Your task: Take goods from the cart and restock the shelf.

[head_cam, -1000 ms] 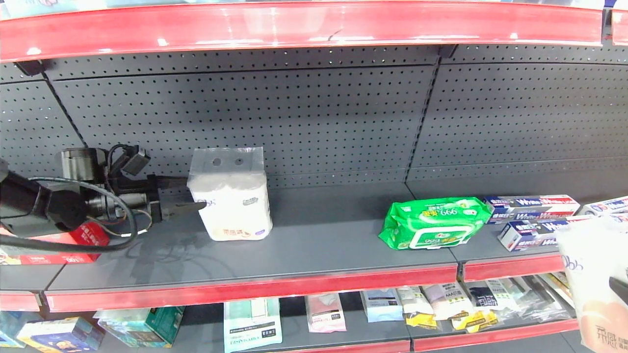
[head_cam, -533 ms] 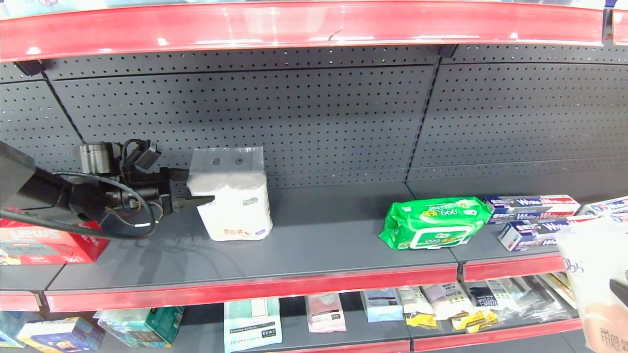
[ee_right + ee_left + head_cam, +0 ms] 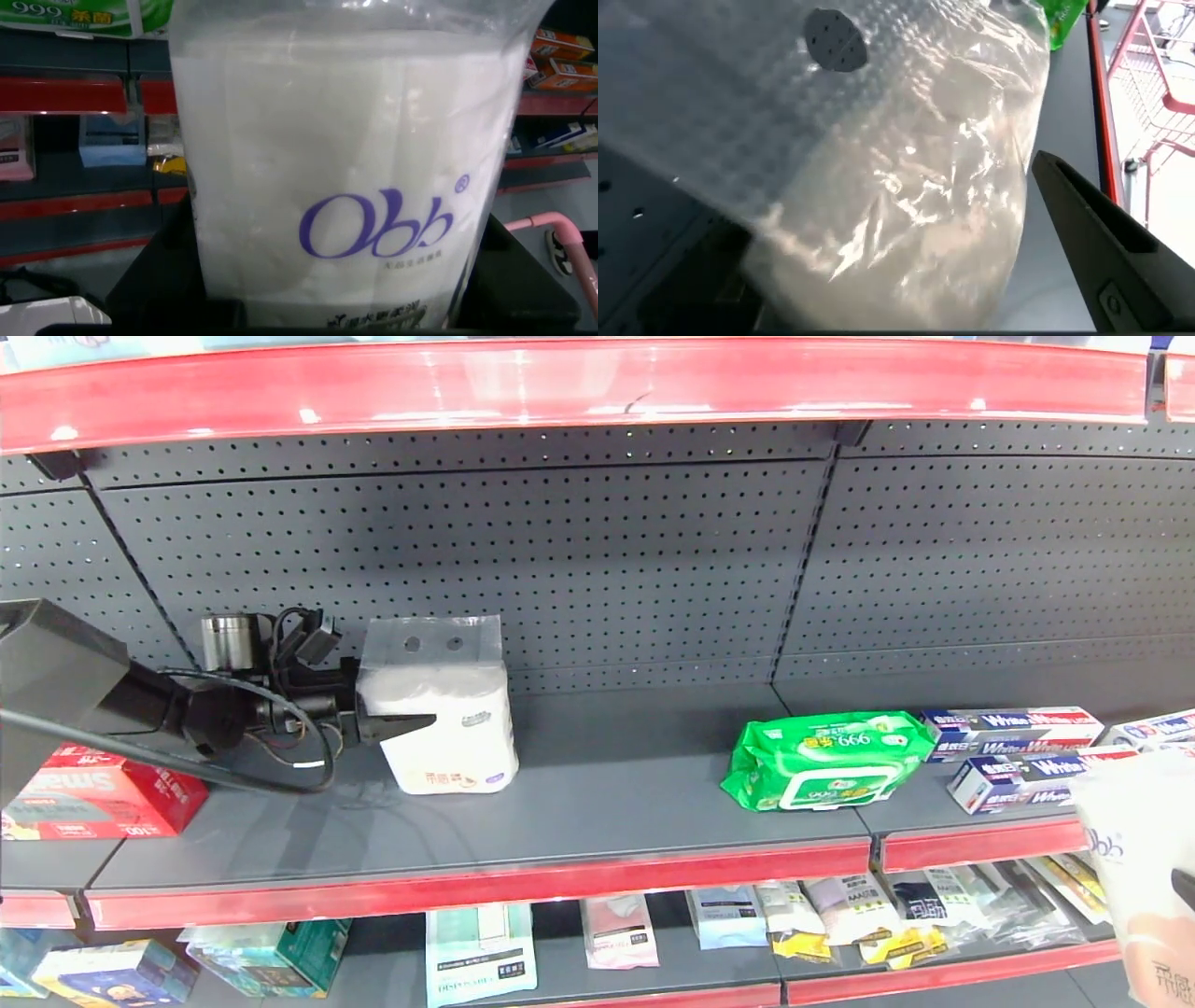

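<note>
A white toilet roll pack (image 3: 448, 714) in clear wrap stands upright on the grey shelf (image 3: 597, 784), left of centre. My left gripper (image 3: 397, 709) is open and straddles its left side. One finger (image 3: 411, 723) lies across the pack's front; the other is hidden behind it. In the left wrist view the pack (image 3: 896, 187) sits close up, with a small gap to the dark finger (image 3: 1092, 233). My right gripper (image 3: 336, 313) is shut on a second toilet roll pack (image 3: 346, 168), held low at the right (image 3: 1139, 859), in front of the shelves.
A green wipes pack (image 3: 826, 761) and toothpaste boxes (image 3: 1013, 733) lie on the shelf's right part. A red box (image 3: 93, 798) sits at the left under my left arm. Bare shelf lies between the roll pack and the wipes. A red cart (image 3: 1158, 75) stands behind.
My left gripper has slid right along the shelf, so its finger now overlaps the front of the standing pack, which has stayed put. The right-hand pack has barely moved.
</note>
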{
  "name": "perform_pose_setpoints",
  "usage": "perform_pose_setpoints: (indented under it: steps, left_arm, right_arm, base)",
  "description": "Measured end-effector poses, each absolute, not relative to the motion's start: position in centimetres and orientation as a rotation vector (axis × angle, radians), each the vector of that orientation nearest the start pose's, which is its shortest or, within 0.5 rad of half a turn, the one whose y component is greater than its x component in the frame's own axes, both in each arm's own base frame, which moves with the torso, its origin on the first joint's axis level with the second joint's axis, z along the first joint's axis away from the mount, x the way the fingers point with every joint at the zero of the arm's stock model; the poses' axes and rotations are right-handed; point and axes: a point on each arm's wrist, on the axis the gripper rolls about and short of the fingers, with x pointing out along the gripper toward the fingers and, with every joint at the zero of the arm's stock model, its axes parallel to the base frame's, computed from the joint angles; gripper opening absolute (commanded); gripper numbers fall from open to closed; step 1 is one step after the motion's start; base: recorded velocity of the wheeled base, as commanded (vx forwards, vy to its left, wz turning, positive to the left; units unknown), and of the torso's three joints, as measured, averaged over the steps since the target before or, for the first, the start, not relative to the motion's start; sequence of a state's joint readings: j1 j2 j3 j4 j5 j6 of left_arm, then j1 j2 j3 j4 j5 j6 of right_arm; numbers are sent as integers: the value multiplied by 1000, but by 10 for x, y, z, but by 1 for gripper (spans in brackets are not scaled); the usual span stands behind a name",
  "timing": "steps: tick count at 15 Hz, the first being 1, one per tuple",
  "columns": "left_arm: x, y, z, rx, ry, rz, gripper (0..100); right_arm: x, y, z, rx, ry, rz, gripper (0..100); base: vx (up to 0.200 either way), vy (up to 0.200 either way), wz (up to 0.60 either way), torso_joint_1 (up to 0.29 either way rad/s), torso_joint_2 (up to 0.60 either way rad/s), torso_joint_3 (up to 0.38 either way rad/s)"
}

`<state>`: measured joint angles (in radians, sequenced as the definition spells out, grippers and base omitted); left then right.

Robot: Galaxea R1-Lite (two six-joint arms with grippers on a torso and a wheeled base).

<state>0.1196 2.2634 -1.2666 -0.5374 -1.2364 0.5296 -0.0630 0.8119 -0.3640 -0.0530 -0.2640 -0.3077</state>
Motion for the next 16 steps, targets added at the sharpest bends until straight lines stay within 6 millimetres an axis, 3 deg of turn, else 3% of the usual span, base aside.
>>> perform_pose_setpoints:
  steps: [10, 11, 16]
  left_arm:
    - [431, 18, 73, 143, 102, -1183, 100]
    - [431, 17, 73, 143, 101, -1185, 0]
    - [432, 17, 75, 143, 95, -1188, 0]
  right_arm:
    - [78, -11, 171, -343, 447, -258, 0]
    - [78, -11, 171, -343, 448, -258, 0]
    - [78, -11, 170, -343, 450, -257, 0]
  base:
    - [0, 0, 0, 0, 0, 0]
    - [0, 0, 0, 0, 0, 0]
    - [0, 0, 0, 0, 0, 0]
